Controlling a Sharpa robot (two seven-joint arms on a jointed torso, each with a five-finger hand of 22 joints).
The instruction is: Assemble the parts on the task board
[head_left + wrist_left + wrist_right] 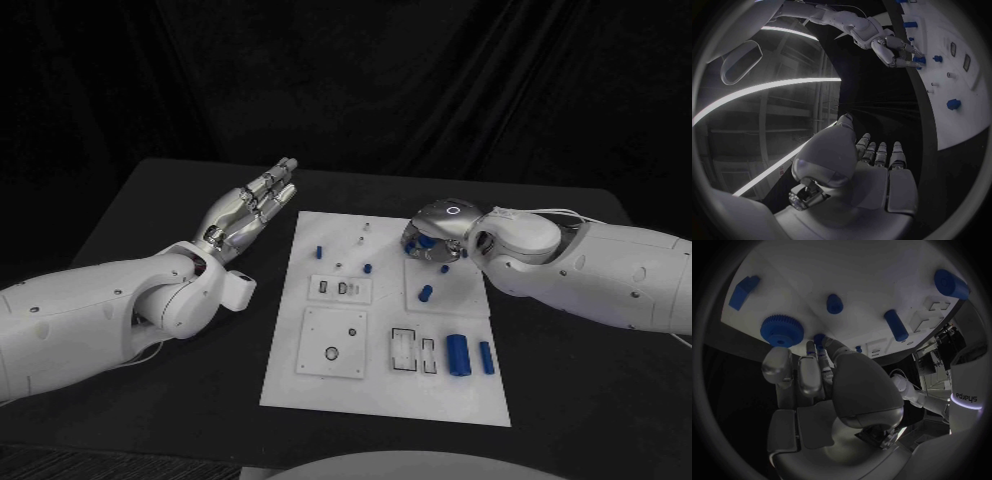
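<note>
1. Head view puts our right hand [433, 240] over the upper middle of the white board [325, 395], fingers curled down toward it.
2. In the right wrist view our fingertips [820, 352] close on a small blue peg [819, 339], its tip at or just above the board; we cannot tell whether it touches.
3. A blue gear [782, 330] lies flat just beside that peg, with a short blue pin [834, 303] and a longer blue rod [896, 325] farther off on the board.
4. Two blue cylinders [470, 355] rest side by side near the board's lower right corner, well apart from the working hand.
5. Our left hand [257, 205] hovers above the dark surface [144, 200] beside the board's upper left, fingers stretched out and apart, holding nothing.
6. We judge the step in hand to be grasping the peg to pick it up; next it needs a firm grip, then a lift off the board.
</note>
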